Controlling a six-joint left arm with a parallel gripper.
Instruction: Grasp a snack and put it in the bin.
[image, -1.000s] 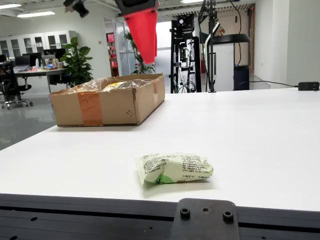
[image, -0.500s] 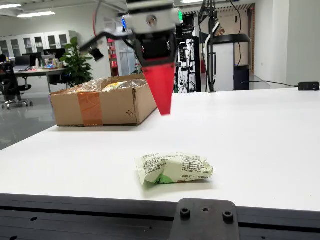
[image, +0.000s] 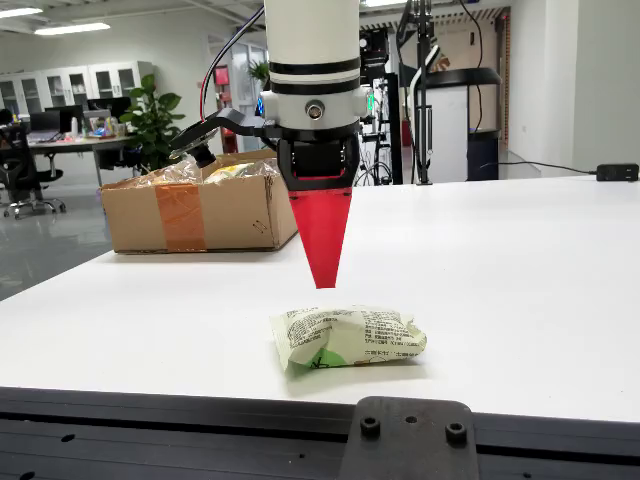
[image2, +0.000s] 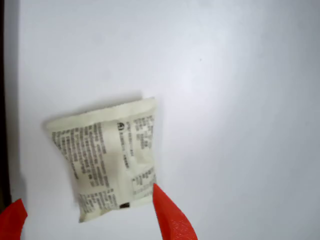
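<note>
One snack flat on table, well apart from bin. Fingers spread wide, empty, poised above snack, straddling it so they can clamp both sides.

Bright overhead office light, soft shadows, slight blur in the close view.
</note>
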